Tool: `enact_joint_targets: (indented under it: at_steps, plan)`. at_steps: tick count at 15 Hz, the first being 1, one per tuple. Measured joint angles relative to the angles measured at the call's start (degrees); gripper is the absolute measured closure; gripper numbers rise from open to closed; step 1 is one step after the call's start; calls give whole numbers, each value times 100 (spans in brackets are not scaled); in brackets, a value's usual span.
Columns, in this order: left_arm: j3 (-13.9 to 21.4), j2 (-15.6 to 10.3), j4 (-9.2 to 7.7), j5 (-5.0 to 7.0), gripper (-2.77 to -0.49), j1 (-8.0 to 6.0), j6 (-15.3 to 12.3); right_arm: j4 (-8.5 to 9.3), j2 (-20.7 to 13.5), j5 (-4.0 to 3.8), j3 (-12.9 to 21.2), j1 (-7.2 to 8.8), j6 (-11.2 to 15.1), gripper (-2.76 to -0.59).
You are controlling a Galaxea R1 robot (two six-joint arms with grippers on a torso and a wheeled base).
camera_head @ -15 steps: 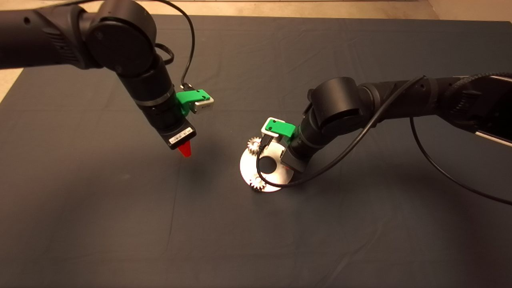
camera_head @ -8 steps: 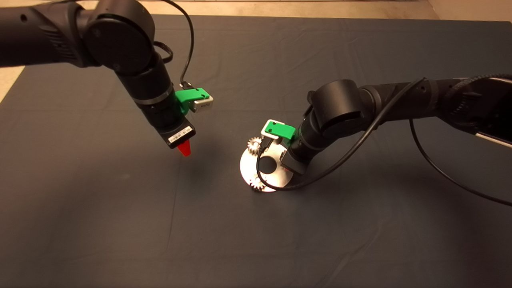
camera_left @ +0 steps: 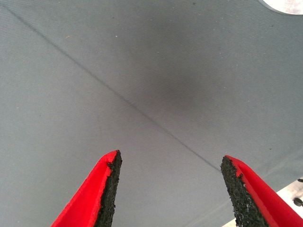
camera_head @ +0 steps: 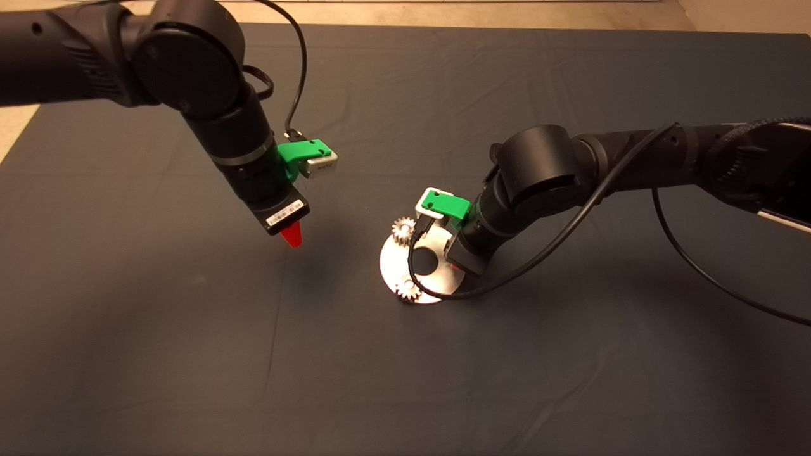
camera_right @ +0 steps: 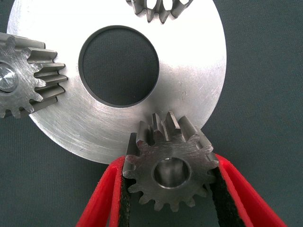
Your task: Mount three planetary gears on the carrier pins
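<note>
Clamped between the black pads of the right gripper [camera_right: 169, 189]: a small silvery-grey metal spur gear [camera_right: 169, 171] with short blunt teeth, a brushed face and a round centre hole, the hole showing a shiny surface inside. Held over the rim of the flat shiny silver disc [camera_right: 189, 71], partly overhanging onto the dark mat [camera_right: 265, 94]. Cannot tell whether seated on a pin.

On the disc, a round centre hole with dark mat visible through it. 2 more gears already on the disc: one [camera_right: 23, 80] at the edge with the silver top of a pin [camera_right: 7, 78] filling its centre, the other [camera_right: 161, 9] at the far rim, only its lower teeth in the right wrist view. In the head view, these 2 gears [camera_head: 403, 228] and [camera_head: 408, 291] on the disc's left side, the right gripper [camera_head: 457, 267] covering the disc's [camera_head: 396, 263] right side.

Left gripper [camera_head: 292, 237] poised above bare mat well to the left of the disc, red fingers [camera_left: 99, 189] spread wide apart with nothing between them, only dark cloth and a faint crease below; a sliver of the disc [camera_left: 284, 5] at one corner of the left wrist view.

Plenty of free mat on every side of the disc; mat edges far off, pale floor [camera_head: 443, 11] beyond the top edge. A black cable [camera_head: 570, 231] looping from the right arm across the disc's near side.
</note>
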Motion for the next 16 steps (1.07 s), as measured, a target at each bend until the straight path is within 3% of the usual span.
enact_joint_targets:
  at_steps: [16]
  plan:
    - [2, -44, -3, 0, -146, -33, 0, 0, -27, -15, 9, -3, 0, -99]
